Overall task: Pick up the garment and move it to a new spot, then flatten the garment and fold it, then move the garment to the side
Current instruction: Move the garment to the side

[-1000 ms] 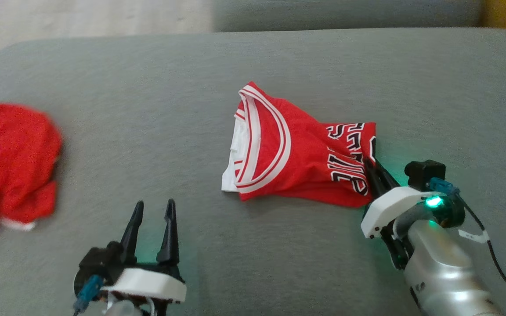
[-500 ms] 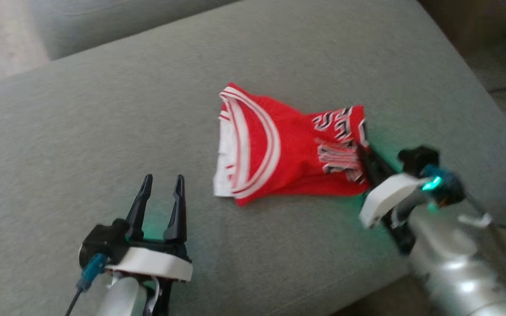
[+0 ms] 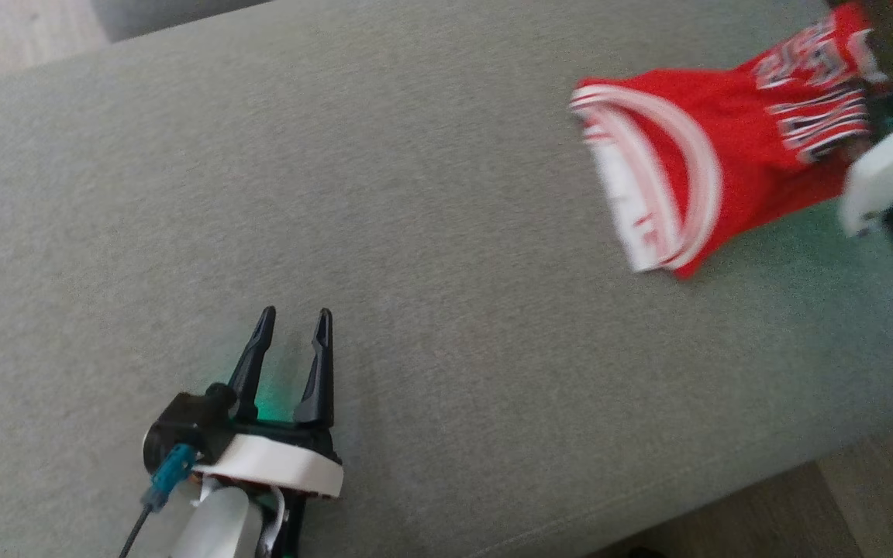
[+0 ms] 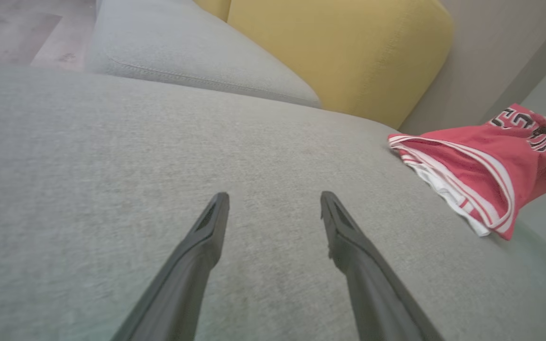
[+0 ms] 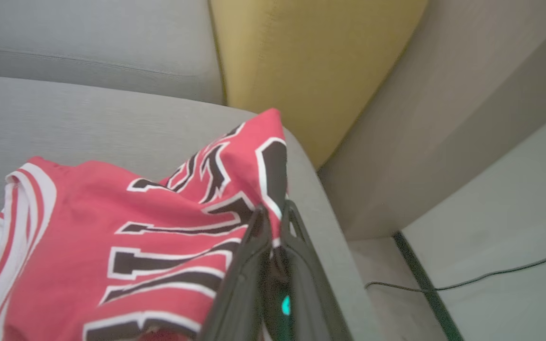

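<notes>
Folded red jersey [image 3: 733, 155] on grey woven cushion [image 3: 415, 232], right fingers [image 5: 242, 284] pinching its edge, left fingers [image 4: 190, 270] spread

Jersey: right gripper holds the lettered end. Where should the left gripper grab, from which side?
Take the jersey by its striped trim end, opposite the right gripper's pinch on the lettering. Come from the robot's left, fingers low along the cushion: that edge lies loose toward the open left gripper, and its layered hem likely gives a firm bite.
</notes>
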Controlling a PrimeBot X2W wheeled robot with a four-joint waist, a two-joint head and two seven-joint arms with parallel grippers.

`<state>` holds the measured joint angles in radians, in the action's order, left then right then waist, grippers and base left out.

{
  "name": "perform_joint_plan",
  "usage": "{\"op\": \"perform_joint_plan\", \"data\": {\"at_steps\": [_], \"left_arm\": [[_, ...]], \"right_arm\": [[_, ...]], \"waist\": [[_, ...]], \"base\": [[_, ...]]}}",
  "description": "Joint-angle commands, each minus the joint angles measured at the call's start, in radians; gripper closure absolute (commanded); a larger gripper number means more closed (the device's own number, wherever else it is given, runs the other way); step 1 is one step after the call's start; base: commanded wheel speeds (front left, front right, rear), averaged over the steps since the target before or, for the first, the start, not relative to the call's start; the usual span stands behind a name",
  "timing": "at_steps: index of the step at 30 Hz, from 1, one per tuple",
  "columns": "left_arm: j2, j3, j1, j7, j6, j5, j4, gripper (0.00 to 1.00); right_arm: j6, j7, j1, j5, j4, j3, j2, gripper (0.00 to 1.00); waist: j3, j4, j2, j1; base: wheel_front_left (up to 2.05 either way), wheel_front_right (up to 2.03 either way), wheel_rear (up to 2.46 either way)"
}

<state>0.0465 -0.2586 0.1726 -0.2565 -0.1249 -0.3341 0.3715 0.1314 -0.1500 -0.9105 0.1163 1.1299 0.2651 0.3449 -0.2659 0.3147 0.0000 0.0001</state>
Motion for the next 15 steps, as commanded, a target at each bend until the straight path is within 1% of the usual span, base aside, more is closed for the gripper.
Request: {"op": "perform_joint_plan", "data": {"at_steps": [1,3,5,7,8,9,10,15], "left_arm": [[0.004,0.028,0.020,-0.005,-0.005,0.007,-0.028,0.00],[0.004,0.033,0.024,-0.005,-0.006,0.005,-0.028,0.00],[0.004,0.038,0.028,-0.005,-0.006,0.004,-0.028,0.00],[0.004,0.048,0.028,-0.005,-0.006,0.004,-0.027,0.00],[0.004,0.055,0.027,-0.005,-0.006,0.001,-0.026,0.00],[0.004,0.064,0.026,-0.005,-0.006,0.000,-0.024,0.00],[0.004,0.071,0.025,-0.005,-0.006,-0.001,-0.024,0.00],[0.004,0.100,0.020,-0.005,-0.006,0.003,-0.024,0.00]], "right_arm": [[-0.001,0.005,-0.048,-0.037,0.008,-0.027,0.048,1.00],[-0.001,0.008,-0.074,-0.094,0.033,-0.056,0.085,1.00],[-0.001,-0.001,-0.094,-0.134,0.045,-0.107,0.105,1.00],[-0.001,-0.023,-0.103,-0.150,0.048,-0.167,0.091,1.00],[-0.001,-0.043,-0.102,-0.165,0.041,-0.183,0.081,0.85],[-0.001,-0.057,-0.102,-0.177,0.034,-0.196,0.066,0.21],[-0.001,-0.069,-0.101,-0.184,0.027,-0.213,0.049,0.00],[-0.001,-0.106,-0.075,-0.206,-0.039,-0.266,-0.037,0.00]], "waist": [[-0.018,-0.036,0.0000,-0.0001],[-0.024,-0.053,0.0000,-0.0001],[-0.029,-0.064,0.0000,-0.0001],[-0.029,-0.069,0.0000,-0.0001],[-0.028,-0.072,0.0000,-0.0001],[-0.026,-0.073,0.0000,-0.0001],[-0.026,-0.074,0.0000,-0.0001],[-0.014,-0.087,0.0000,-0.0001]], "base": [[0.00,0.00,0.00],[0.00,0.00,0.00],[0.00,0.00,0.00],[0.00,0.00,0.00],[0.00,0.00,0.00],[0.00,0.00,0.00],[0.00,0.00,0.00],[0.00,0.00,0.00]]}}
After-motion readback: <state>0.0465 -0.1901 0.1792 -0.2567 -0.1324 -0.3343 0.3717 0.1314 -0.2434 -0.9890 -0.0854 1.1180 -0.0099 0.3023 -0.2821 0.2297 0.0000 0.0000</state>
